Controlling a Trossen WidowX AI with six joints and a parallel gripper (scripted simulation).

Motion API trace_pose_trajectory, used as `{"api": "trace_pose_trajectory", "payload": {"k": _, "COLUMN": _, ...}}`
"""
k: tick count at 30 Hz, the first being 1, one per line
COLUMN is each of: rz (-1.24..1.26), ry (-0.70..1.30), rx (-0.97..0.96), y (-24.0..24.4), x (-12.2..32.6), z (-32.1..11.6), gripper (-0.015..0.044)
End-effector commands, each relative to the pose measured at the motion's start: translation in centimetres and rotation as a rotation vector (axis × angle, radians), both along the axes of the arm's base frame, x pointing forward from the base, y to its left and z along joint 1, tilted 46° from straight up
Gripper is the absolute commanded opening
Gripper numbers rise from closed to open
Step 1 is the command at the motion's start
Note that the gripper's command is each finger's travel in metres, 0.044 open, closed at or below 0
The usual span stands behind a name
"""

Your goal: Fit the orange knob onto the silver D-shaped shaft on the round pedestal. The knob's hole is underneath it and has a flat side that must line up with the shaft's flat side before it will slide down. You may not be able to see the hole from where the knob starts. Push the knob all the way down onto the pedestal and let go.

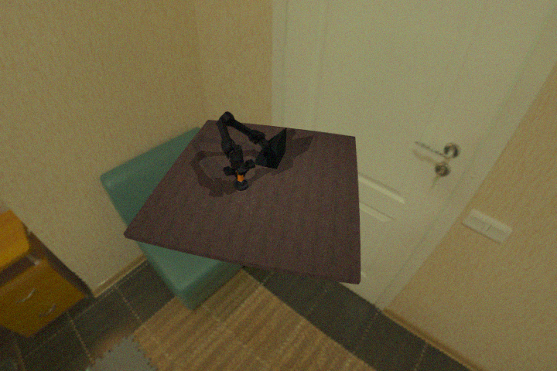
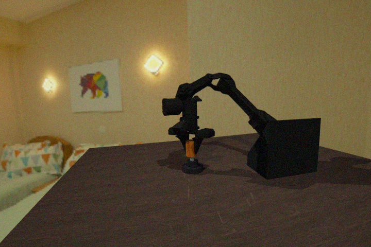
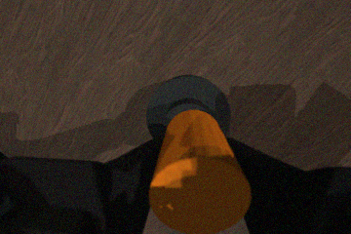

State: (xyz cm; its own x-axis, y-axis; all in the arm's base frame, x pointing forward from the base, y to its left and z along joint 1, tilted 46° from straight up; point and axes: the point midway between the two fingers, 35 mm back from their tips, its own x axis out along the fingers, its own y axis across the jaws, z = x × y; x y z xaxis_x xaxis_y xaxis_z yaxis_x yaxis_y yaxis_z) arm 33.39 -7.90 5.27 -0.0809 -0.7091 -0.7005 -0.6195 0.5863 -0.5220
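Note:
The orange knob (image 1: 240, 178) (image 2: 190, 148) (image 3: 198, 182) is upright between the fingers of my gripper (image 2: 190, 148), which is shut on it. The dark round pedestal (image 1: 241, 185) (image 2: 192, 169) (image 3: 188, 88) stands on the table directly below the knob. A short piece of the silver shaft (image 2: 192, 159) shows in the exterior view between the knob's bottom and the pedestal, so the knob is above the pedestal and not touching it. The knob's hole and both flat sides are hidden. Whether the shaft's tip is inside the hole cannot be told.
The brown table (image 1: 288, 219) (image 2: 162, 209) carries the arm's black base (image 1: 272, 153) (image 2: 291, 148), which stands to the right of the pedestal in the top and exterior views. A green bench (image 1: 178, 267) is below and beside the table.

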Motion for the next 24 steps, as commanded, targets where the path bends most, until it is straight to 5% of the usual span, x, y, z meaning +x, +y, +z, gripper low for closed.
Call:
{"api": "trace_pose_trajectory", "payload": {"k": 1, "rz": 0.004, "ry": 0.001, "rx": -0.002, "y": -0.05, "x": -0.05, "z": 0.02, "gripper": 0.0}}
{"api": "trace_pose_trajectory", "payload": {"k": 24, "rz": 0.004, "ry": 0.002, "rx": -0.001, "y": 0.48, "x": -0.37, "z": -0.18, "gripper": 0.0}}
